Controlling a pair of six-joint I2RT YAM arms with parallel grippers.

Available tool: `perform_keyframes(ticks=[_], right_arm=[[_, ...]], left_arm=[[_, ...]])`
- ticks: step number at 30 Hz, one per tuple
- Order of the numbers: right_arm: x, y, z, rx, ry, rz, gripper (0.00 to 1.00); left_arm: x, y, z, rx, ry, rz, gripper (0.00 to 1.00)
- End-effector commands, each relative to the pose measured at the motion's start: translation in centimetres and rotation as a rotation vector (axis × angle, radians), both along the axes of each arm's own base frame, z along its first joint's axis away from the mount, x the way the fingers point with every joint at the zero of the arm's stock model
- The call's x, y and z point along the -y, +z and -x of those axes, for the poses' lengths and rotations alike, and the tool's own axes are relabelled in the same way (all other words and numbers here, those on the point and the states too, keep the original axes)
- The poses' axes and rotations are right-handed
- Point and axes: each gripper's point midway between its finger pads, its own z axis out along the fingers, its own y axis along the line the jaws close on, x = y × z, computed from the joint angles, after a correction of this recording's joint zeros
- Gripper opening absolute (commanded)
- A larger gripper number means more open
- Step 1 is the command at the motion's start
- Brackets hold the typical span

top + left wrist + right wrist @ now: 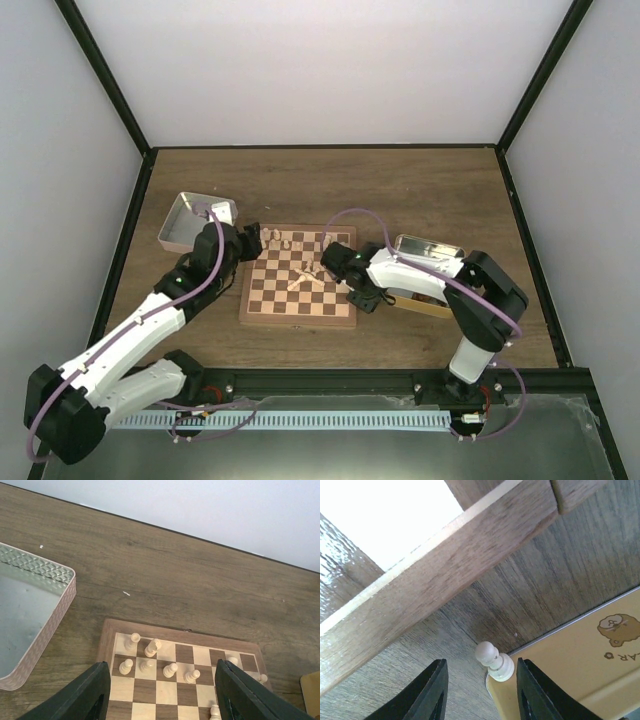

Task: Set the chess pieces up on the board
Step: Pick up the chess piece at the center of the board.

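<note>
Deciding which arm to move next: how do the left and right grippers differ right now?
The left gripper is over the board's far-left corner, with chess pieces below. The right gripper is off the board, over the table beside it. Nothing lies between the left gripper's fingers. A pale pawn at the yellow lid's corner sits between the right gripper's, untouched. Both are open.

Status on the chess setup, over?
Left gripper open, empty, over the board at its far-left corner. Right gripper open, astride a pawn off-board at the yellow tin. Chess pieces partly set; some lie mid-board. No obstruction seen.
</note>
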Motion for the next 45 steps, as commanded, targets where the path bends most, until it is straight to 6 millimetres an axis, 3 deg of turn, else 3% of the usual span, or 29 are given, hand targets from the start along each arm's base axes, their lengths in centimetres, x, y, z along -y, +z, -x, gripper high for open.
perform_keyframes(ticks=[1,5,12,31,38,45], right_arm=[[-0.4,-0.3,-0.4,0.011,0.048,0.02,0.4],[0.7,-0.9,-0.7,0.032,0.062,0.089,0.4],[0.6,-1.3,-0.9,0.033,0.075,0.096,0.37],[0.5,-1.2,-2.0,0.09,0.072,0.108,0.16],[-0.1,0.0,-3.0,0.145,0.06,0.083,0.08],[-1.6,2.8,-4.4,0.237,0.018,-0.018,0.07]], left_arm=[[0.0,0.0,-0.3,0.001,-0.001,0.004,0.59],[0.0,-0.1,-0.3,0.0,-0.001,0.005,0.59],[-0.1,-0.2,-0.4,-0.002,-0.001,0.004,0.59],[-0.4,-0.3,-0.3,-0.004,0.001,0.005,0.59],[-0.5,-0.3,-0.2,-0.002,0.003,0.009,0.59],[-0.4,-0.5,0.0,-0.006,-0.003,0.027,0.59]])
